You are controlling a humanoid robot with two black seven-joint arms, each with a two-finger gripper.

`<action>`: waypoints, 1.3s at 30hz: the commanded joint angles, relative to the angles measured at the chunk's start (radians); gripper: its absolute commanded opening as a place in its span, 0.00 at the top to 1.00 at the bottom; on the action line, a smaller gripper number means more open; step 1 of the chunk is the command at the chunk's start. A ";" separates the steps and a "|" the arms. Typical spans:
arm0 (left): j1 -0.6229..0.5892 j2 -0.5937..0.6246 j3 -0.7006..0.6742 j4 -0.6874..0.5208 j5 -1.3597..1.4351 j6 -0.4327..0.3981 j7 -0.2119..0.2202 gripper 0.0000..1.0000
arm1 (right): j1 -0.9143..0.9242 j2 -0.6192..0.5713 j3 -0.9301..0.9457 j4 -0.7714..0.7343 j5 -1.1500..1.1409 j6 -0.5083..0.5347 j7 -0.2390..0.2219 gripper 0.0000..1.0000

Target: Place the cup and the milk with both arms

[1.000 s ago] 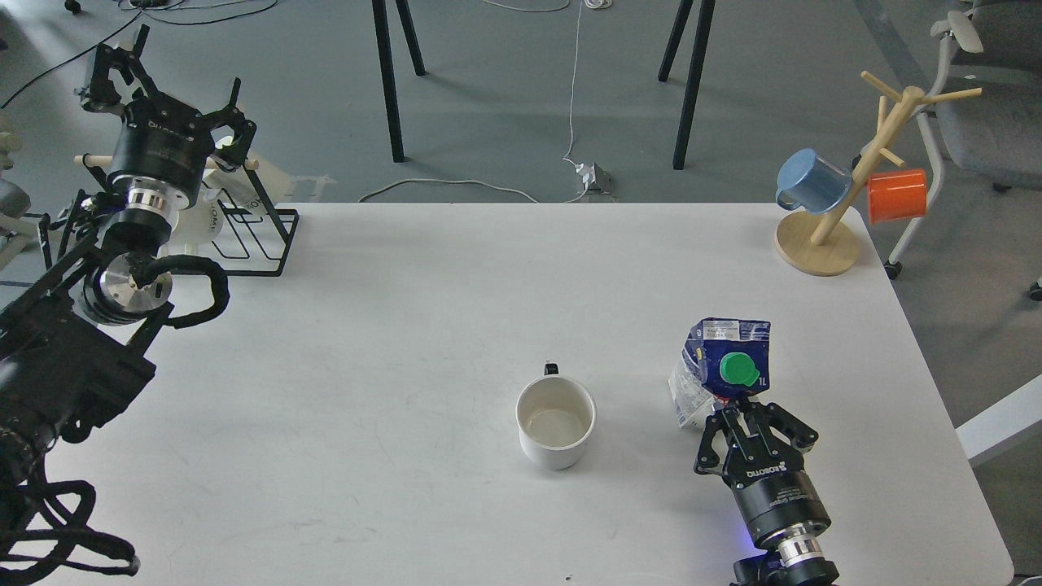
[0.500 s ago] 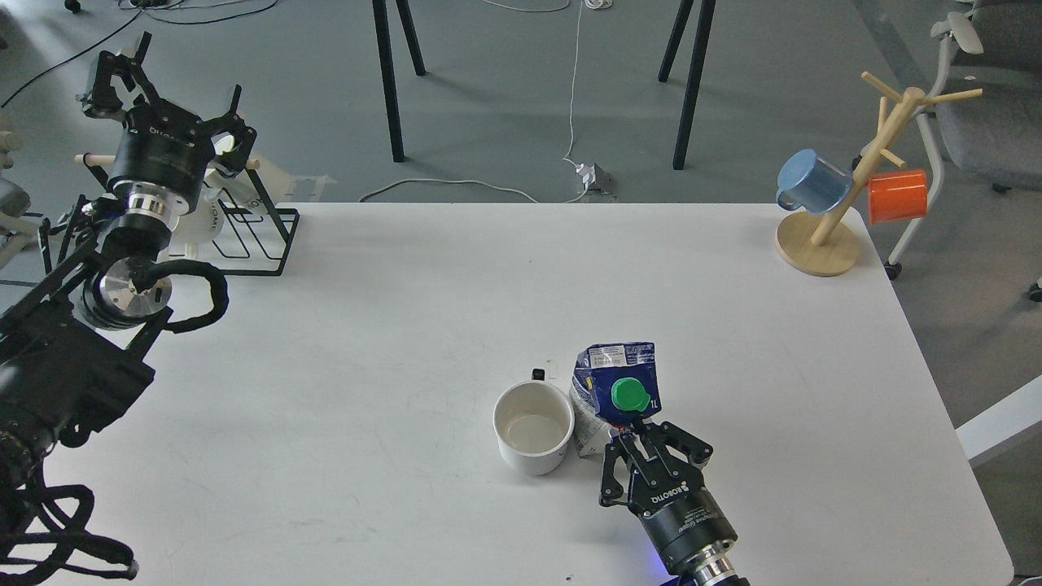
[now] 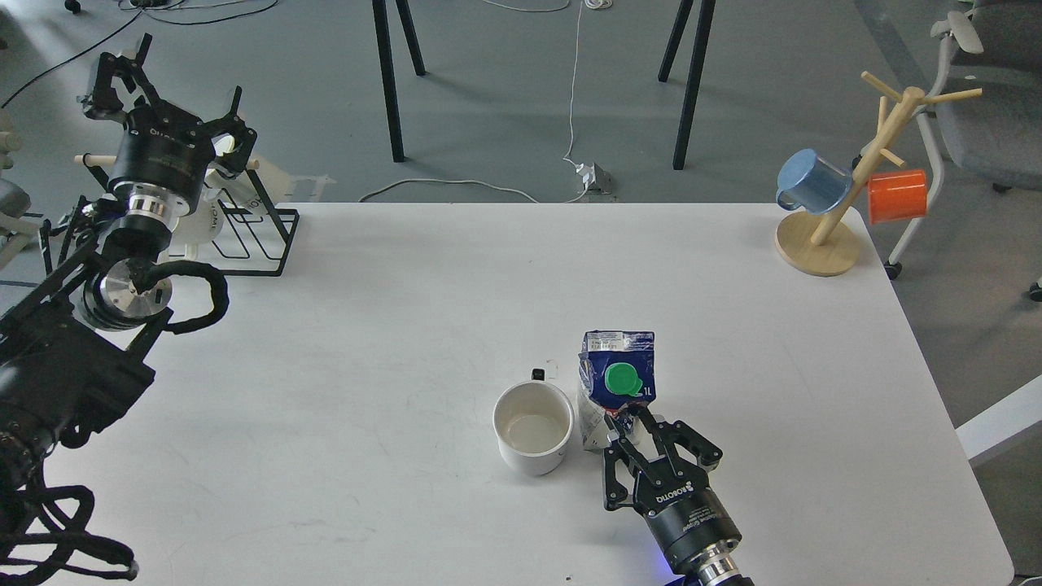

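A smooth matte white table (image 3: pixel 407 309) carries everything. At its far right corner stands a pale wooden peg tree (image 3: pixel 855 187). Near the front edge the crumpled blue-and-white milk (image 3: pixel 616 391) carton, round green cap on top, stands just right of the glossy white cup (image 3: pixel 533 427). The right gripper (image 3: pixel 643 435) sits at the carton's base, fingers slightly parted; grip uncertain. The left gripper (image 3: pixel 167 102) is spread wide, holding nothing.

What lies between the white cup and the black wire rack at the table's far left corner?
Head view: only bare white table between the cup and the wire rack.
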 commanded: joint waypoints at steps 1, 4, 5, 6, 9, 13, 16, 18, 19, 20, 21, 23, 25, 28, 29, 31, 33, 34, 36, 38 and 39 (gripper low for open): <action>0.002 0.002 0.000 -0.001 0.000 0.000 0.000 0.01 | -0.014 0.000 0.001 0.012 0.002 0.000 0.000 0.28; 0.002 0.002 0.000 -0.001 0.000 -0.001 0.000 0.01 | -0.037 -0.015 0.003 0.015 0.002 0.000 0.000 0.02; 0.002 0.002 0.000 0.000 0.000 -0.001 0.000 0.01 | -0.047 -0.024 0.003 0.021 0.000 0.000 0.000 0.01; 0.002 0.002 0.000 -0.001 0.000 -0.001 -0.002 0.01 | -0.063 -0.037 0.003 0.035 0.000 0.000 0.000 0.01; 0.003 0.002 0.000 0.000 0.000 -0.001 -0.002 0.01 | -0.122 -0.096 0.012 0.084 0.000 0.000 0.000 0.01; 0.011 0.002 -0.002 -0.001 -0.002 -0.003 0.000 0.01 | -0.201 -0.193 0.075 0.191 -0.014 0.000 0.000 0.01; 0.012 0.002 -0.003 0.000 -0.003 -0.009 0.000 0.01 | -0.219 -0.267 0.171 0.215 -0.046 0.000 0.000 0.01; 0.011 0.000 -0.003 -0.001 -0.005 -0.006 -0.003 0.01 | -0.209 -0.320 0.250 0.212 -0.047 0.000 0.000 0.01; 0.012 -0.002 -0.005 0.000 -0.006 -0.005 -0.002 0.01 | -0.199 -0.340 0.285 0.209 -0.047 0.000 0.000 0.01; 0.012 -0.003 -0.005 0.000 -0.006 -0.003 -0.002 0.01 | -0.183 -0.357 0.319 0.207 -0.047 0.000 -0.001 0.01; 0.011 -0.003 -0.005 -0.001 -0.006 -0.003 -0.002 0.01 | -0.146 -0.370 0.355 0.201 -0.049 0.000 -0.002 0.01; 0.011 -0.008 -0.006 -0.001 -0.008 -0.003 0.000 0.01 | -0.063 -0.377 0.405 0.196 -0.049 0.000 0.000 0.01; 0.011 -0.011 -0.012 -0.001 -0.009 -0.003 0.000 0.01 | 0.021 -0.376 0.451 0.175 -0.049 0.000 0.000 0.01; 0.011 -0.014 -0.014 0.000 -0.009 -0.009 0.003 0.01 | 0.176 -0.374 0.477 0.095 -0.051 0.000 0.000 0.01; 0.009 -0.015 -0.014 -0.001 -0.009 -0.012 0.009 0.01 | 0.240 -0.374 0.477 0.056 -0.051 0.000 0.000 0.01; 0.006 -0.017 -0.014 -0.001 -0.011 -0.014 0.029 0.01 | 0.360 -0.376 0.471 -0.029 -0.051 0.000 0.000 0.01; -0.006 -0.017 -0.014 -0.001 -0.011 -0.014 0.055 0.01 | 0.481 -0.376 0.463 -0.118 -0.051 0.000 -0.005 0.01; -0.011 -0.017 -0.014 -0.001 -0.011 -0.014 0.067 0.01 | 0.533 -0.376 0.459 -0.161 -0.051 0.000 -0.005 0.00; -0.012 -0.017 -0.008 -0.006 -0.009 -0.014 0.087 0.01 | 0.659 -0.370 0.442 -0.276 -0.052 0.000 0.000 0.00; -0.012 -0.017 -0.006 -0.004 -0.008 -0.014 0.087 0.01 | 0.770 -0.361 0.410 -0.386 -0.070 0.000 0.000 0.00; -0.011 -0.017 -0.011 -0.004 -0.008 -0.014 0.087 0.01 | 0.823 -0.354 0.385 -0.447 -0.083 0.000 0.002 0.00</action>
